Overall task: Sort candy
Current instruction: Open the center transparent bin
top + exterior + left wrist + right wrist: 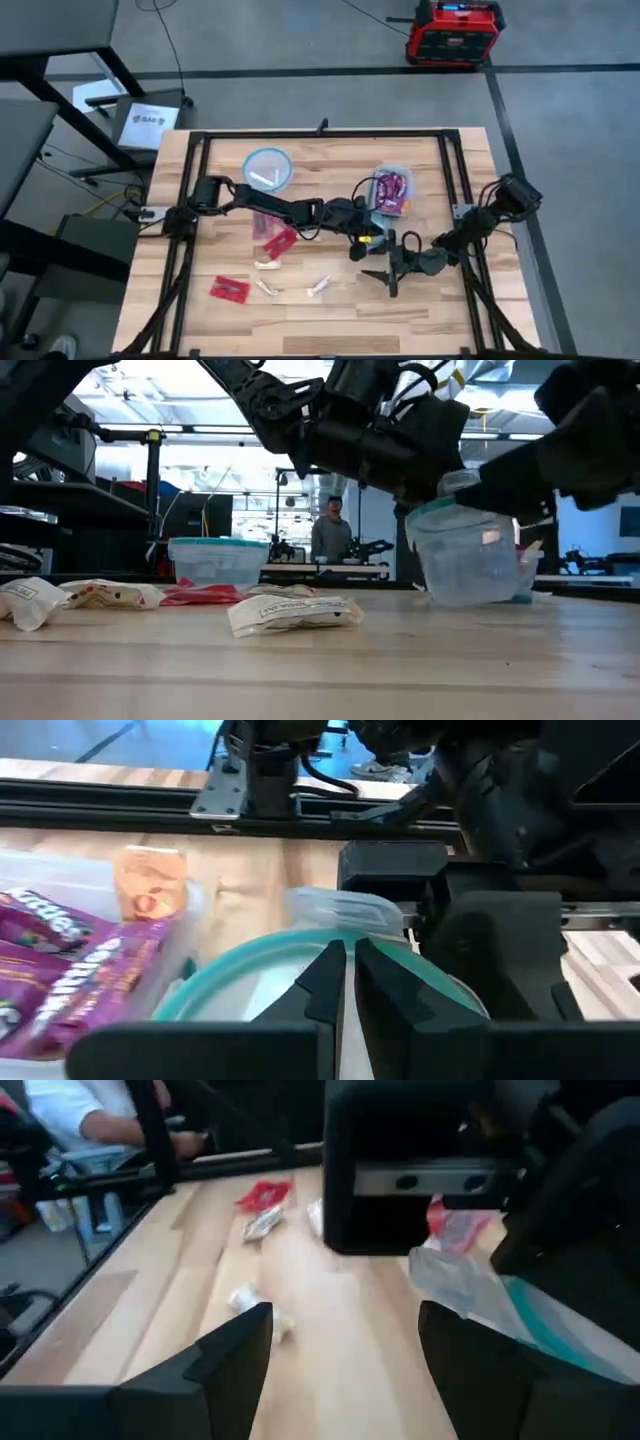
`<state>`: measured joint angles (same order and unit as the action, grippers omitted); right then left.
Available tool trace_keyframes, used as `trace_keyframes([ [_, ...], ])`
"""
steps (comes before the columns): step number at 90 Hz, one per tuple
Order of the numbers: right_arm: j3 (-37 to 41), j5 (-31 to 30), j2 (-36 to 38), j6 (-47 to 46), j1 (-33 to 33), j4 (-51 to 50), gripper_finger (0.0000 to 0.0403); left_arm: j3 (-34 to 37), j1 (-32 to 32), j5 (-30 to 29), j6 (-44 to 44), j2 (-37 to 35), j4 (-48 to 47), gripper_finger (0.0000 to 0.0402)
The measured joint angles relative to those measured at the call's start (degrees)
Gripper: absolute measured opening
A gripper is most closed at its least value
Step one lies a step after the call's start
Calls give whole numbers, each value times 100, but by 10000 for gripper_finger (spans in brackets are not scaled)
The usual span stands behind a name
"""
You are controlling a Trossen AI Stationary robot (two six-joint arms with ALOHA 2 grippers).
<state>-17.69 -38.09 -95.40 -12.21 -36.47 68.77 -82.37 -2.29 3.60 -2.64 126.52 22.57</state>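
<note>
Red packet [229, 289] bottom left, loose candy [267, 287] mid-table, round container [268, 167] with white stick behind. Left gripper [366, 238] pressed together over teal-rimmed tub [462, 550], nothing apparently pinched. Right gripper [392, 268] spread wide just beside; best kept apart. Purple packets [393, 189] in rectangular container.

Round clear blue-rimmed container [268, 167]: upper middle of the wooden surface [440, 310].
Rectangular clear container [392, 189]: right of it, purple packets [394, 190] inside.
Red packets [229, 289], white sticks [318, 286]: lower left, loose on the surface.
</note>
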Motion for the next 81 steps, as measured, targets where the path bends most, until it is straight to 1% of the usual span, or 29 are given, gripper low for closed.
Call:
trace_keyframes([
  [5,-67,-2,114,2,-154,148,240,-1,-15,90,1,20,113,13],
  [13,-82,-62,220,-13,-390,-66,240,-93,-56,119,46,27,74,13],
  [27,-169,-681,564,-44,-697,-55,240,-463,-175,119,356,31,-177,13],
  [37,-160,-1010,838,-57,-834,-170,240,-824,-258,117,829,-7,-775,13],
  [43,-162,-1181,1014,-59,-887,-160,240,-1084,-302,83,1184,-63,-1321,13],
  [54,-157,-1385,1271,-62,-884,-294,240,-1601,-376,-338,1736,-350,-2258,13],
  [58,-160,-1447,1359,-70,-874,-336,240,-1737,-382,-459,1903,-472,-2419,13],
  [70,-153,-1611,1491,-84,-829,-520,240,-1790,-330,-689,2156,-868,-3098,13],
  [81,-153,-1648,1505,-139,-800,-525,240,-1787,-258,-1193,2234,-1307,-4142,13],
])
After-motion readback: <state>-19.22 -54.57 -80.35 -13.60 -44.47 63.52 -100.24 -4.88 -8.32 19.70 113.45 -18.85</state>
